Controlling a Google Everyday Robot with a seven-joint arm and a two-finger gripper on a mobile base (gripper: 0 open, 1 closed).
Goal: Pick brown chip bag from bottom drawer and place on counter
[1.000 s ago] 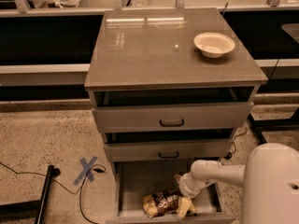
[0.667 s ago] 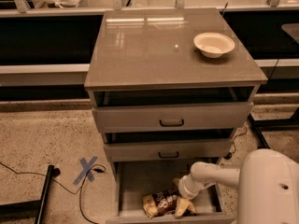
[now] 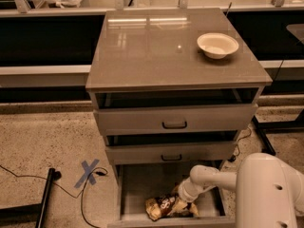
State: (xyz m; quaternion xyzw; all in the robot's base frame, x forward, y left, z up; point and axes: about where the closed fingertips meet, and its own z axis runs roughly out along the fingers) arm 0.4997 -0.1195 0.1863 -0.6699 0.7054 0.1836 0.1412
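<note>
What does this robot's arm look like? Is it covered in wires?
Smooth white arm: a bulky rounded shell narrowing to a tube with a ringed wrist. No cables or markings show. Its gripper is low in the open grey bottom drawer.

1. The gripper (image 3: 182,205) sits in the bottom drawer (image 3: 141,186), against the brown chip bag (image 3: 163,206).
2. Left of the jaws: the chip bag.
3. Above and behind them, the middle drawer (image 3: 142,153) juts out.
4. Far above, a white bowl (image 3: 217,44) occupies the counter's (image 3: 152,56) right.

end effector (image 3: 183,204) low in bottom drawer (image 3: 140,184), mostly hidden | brown chip bag (image 3: 161,206) partly covered
</note>
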